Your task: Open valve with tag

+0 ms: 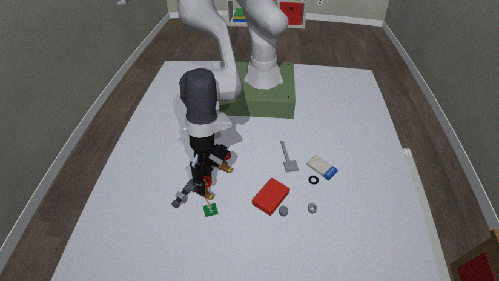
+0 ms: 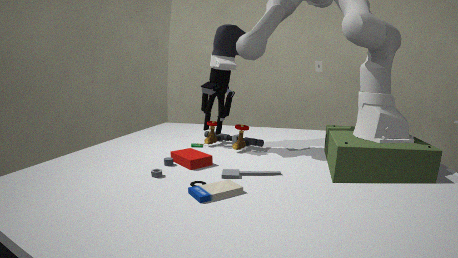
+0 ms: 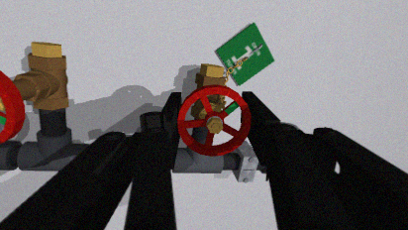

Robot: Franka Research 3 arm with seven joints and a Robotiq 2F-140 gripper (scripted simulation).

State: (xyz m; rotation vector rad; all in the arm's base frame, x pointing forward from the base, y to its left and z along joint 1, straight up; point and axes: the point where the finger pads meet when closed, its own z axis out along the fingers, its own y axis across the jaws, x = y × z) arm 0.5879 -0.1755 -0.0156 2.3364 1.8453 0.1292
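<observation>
Two brass valves with red handwheels sit on a grey pipe (image 1: 181, 197) (image 2: 253, 141) (image 3: 203, 161). The tagged valve's handwheel (image 1: 208, 181) (image 2: 211, 123) (image 3: 214, 121) has a green tag (image 1: 210, 209) (image 2: 197, 145) (image 3: 245, 54) chained to its brass body. My gripper (image 1: 206, 181) (image 2: 213, 124) (image 3: 211, 107) points down and is shut on this handwheel, one finger on each side of the rim. The other valve's handwheel (image 1: 229, 157) (image 2: 242, 127) (image 3: 9, 114) stands free beside it.
On the table lie a red block (image 1: 270, 195) (image 2: 191, 158), a grey cylinder (image 1: 283, 210) (image 2: 168, 161), a hex nut (image 1: 312, 208) (image 2: 156, 173), a black ring (image 1: 313, 177) (image 2: 197, 182), a white and blue eraser (image 1: 321, 167) (image 2: 215, 190) and a grey scraper (image 1: 288, 158) (image 2: 249, 173). The green robot base (image 1: 270, 99) (image 2: 381, 157) stands behind.
</observation>
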